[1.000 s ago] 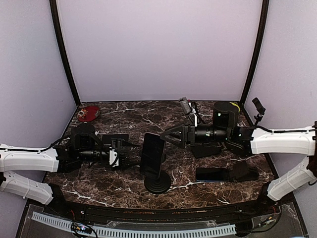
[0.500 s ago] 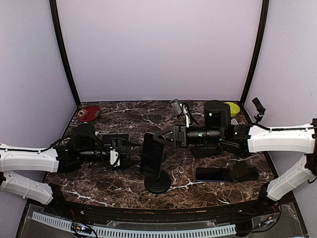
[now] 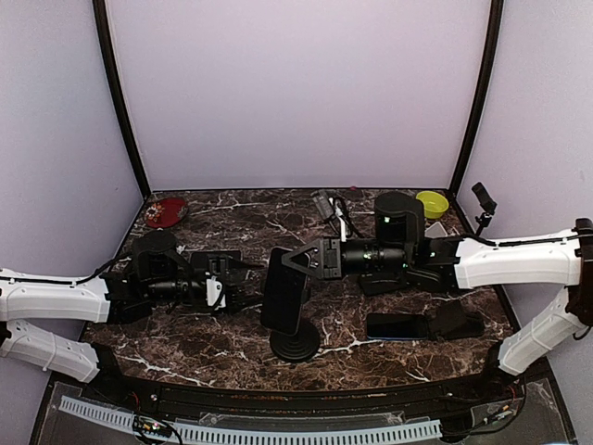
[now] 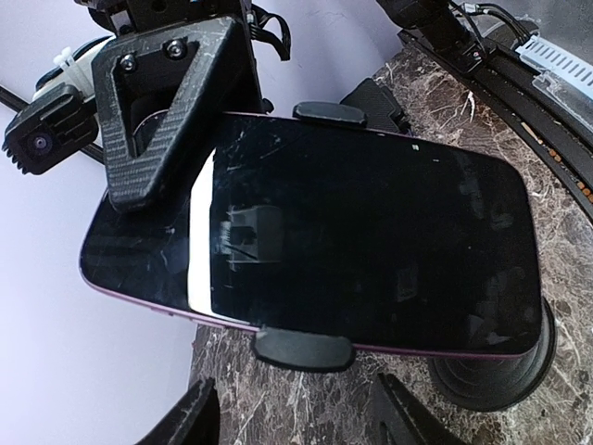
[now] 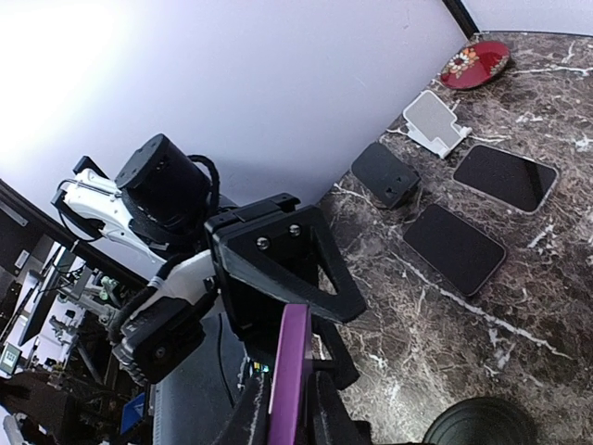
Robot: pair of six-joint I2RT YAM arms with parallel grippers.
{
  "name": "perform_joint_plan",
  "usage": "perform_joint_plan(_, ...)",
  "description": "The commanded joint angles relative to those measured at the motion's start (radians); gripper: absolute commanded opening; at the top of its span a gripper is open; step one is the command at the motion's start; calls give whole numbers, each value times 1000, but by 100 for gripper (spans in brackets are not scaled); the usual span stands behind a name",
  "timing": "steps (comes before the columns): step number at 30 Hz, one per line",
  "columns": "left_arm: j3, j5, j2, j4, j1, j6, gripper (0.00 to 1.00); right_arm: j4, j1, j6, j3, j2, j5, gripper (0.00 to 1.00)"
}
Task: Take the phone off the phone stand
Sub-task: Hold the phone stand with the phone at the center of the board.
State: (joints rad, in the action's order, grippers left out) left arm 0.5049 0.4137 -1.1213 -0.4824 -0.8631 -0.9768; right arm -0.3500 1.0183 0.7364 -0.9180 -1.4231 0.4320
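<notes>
A dark phone [image 3: 285,290] with a purple rim stands tilted in a black phone stand, held by side clamps [image 4: 303,348] above a round base [image 3: 295,345]. My right gripper [image 3: 298,264] is at the phone's upper end. In the right wrist view its fingers [image 5: 250,413] press both sides of the purple edge [image 5: 289,380], shut on the phone. My left gripper [image 3: 236,292] hovers just left of the phone, apart from it. It is open, with only marble between its fingertips [image 4: 199,422]. The phone's screen [image 4: 371,232] fills the left wrist view.
Another phone [image 3: 397,325] lies flat at the right beside a black stand [image 3: 459,320]. Two flat phones [image 5: 454,248] and a white stand [image 5: 435,120] lie on the left side. A red dish [image 3: 167,211] sits back left and a yellow-green bowl [image 3: 432,202] back right.
My right gripper has moved left to the phone's upper end and closed on it. The left arm has stayed where it was, still open.
</notes>
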Motion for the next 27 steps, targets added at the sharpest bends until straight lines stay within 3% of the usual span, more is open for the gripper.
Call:
perform_joint_plan(1,10,-6,11,-28,-14,-6,58,-13,3,-27,-14,-2,21,8)
perform_joint_plan(4,10,-3,14,-15,-20,-16,58,-1,-8,-40,-25,-1,49,0)
perform_joint_plan(15,36,67,-3,-8,-55,15,55,42,-79,-129,-55,-28,220,0)
perform_joint_plan(22,62,47,-47,-44,-89,10,45,62,-93,-155,-76,-49,258,0)
perform_joint_plan(27,64,36,-44,-40,-96,13,31,74,-96,-154,-79,-57,272,0)
